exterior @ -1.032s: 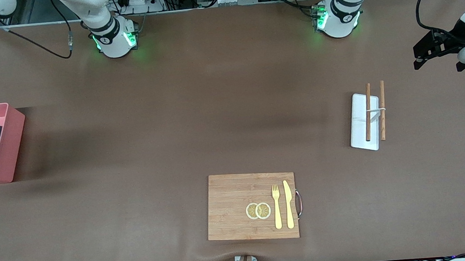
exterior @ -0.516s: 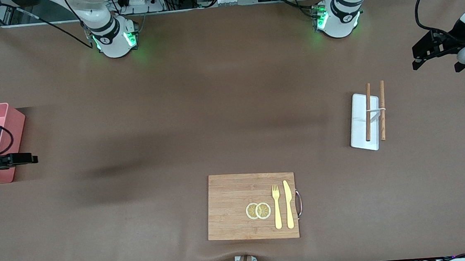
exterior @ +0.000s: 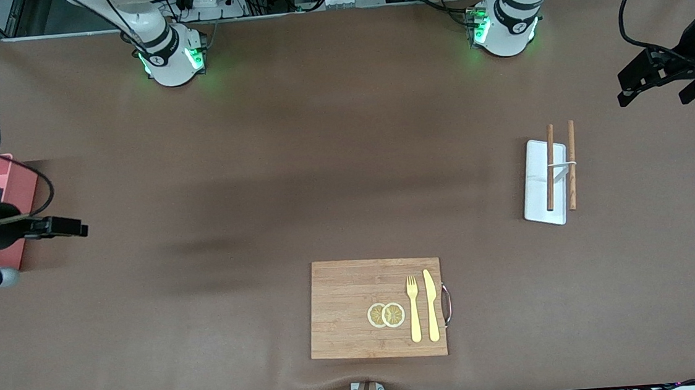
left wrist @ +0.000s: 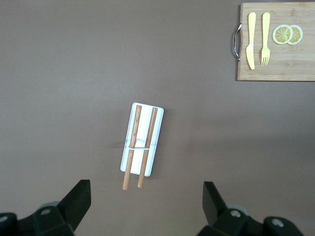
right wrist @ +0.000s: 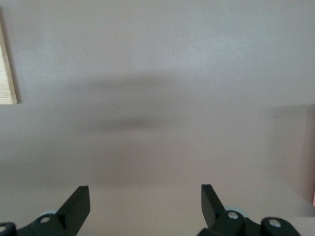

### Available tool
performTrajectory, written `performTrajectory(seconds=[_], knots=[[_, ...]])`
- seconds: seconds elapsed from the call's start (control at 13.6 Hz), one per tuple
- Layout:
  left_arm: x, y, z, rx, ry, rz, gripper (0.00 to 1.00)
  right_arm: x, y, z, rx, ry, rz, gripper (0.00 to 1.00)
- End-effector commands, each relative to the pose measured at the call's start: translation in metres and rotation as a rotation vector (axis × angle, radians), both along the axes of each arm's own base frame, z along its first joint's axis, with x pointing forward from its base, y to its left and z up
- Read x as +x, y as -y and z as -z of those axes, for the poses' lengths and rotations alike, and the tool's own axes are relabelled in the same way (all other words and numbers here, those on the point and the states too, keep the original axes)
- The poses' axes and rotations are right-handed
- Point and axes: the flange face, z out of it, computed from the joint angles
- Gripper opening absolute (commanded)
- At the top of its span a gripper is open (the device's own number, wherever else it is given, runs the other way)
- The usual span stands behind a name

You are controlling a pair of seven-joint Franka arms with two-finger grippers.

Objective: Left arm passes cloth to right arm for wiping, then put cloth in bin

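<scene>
Right tool has been drawn off the bin, jaws apart, empty | cloth judged left in the bin at the right arm's bench edge, now mostly hidden | left tool held apart, waiting over the other edge | task judged done

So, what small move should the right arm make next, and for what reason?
Probably it should lift clear and wait. The right gripper is open and empty over bare table beside the bin, and only a bit of the cloth can be seen, since that arm covers most of the bin. The left gripper waits open at its end of the table.
</scene>
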Motion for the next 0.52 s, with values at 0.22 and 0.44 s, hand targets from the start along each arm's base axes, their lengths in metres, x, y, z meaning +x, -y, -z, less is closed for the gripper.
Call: performTrajectory(seconds=[0.22,0.44], knots=[[-0.010,-0.002,-0.004,0.005,-0.038,0.058,1.00,-0.054,0.030,-0.010,0.011,0.103,0.038,1.00],[-0.011,-0.003,-0.003,0.006,-0.049,0.109,1.00,-0.056,0.029,-0.023,0.012,0.136,0.025,1.00]])
